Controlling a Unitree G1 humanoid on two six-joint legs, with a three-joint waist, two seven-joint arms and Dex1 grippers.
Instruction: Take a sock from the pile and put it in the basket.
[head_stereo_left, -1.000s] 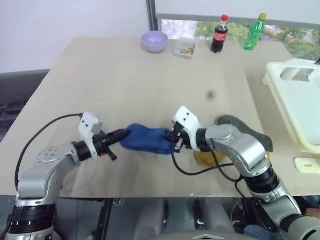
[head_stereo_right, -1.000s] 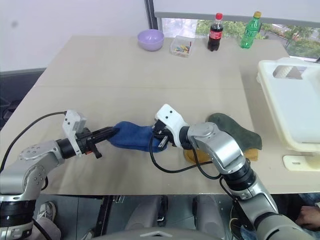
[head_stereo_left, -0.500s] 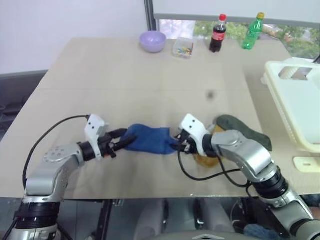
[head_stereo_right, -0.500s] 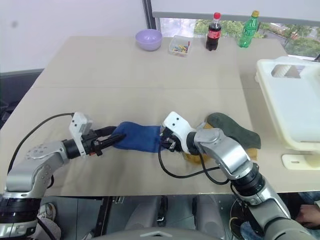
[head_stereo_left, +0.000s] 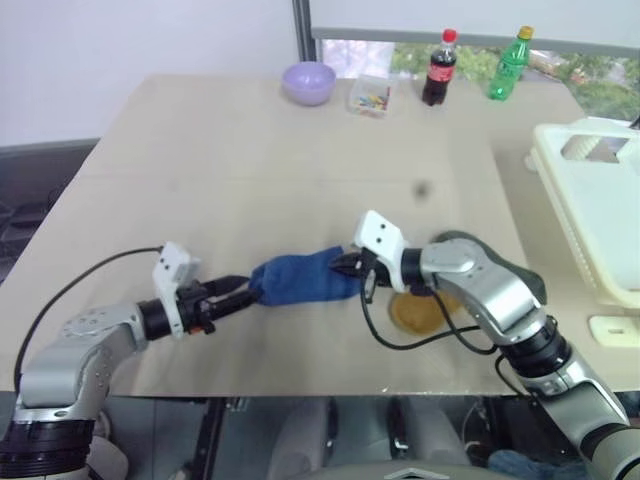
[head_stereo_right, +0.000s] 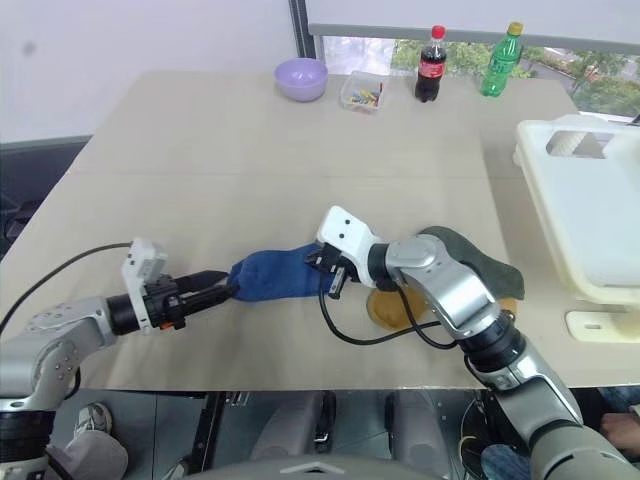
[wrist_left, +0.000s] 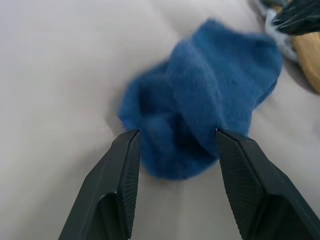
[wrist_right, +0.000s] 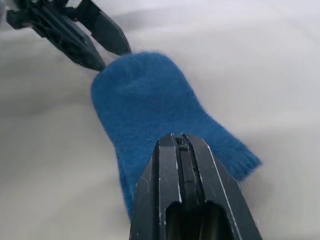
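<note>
One blue sock (head_stereo_left: 300, 280) lies stretched on the table (head_stereo_left: 250, 150) between my grippers. My right gripper (head_stereo_left: 352, 268) has its fingers pinched on the sock's end; my left gripper (wrist_left: 175, 137) stands parted around the other end. Mustard sock (head_stereo_left: 415, 312) and green sock (head_stereo_left: 500, 262) lie beside; the basket (head_stereo_left: 600, 210) sits far right.

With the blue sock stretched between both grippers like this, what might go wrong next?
1. The left gripper stands open around the toe of the soft bright blue sock; if it closes as the right gripper lifts, they tug against each other.
2. The right gripper is shut over the cuff edge, so the grip may be thin and slip.
3. The cream-white slotted plastic basket sits far right, a long carry.
</note>
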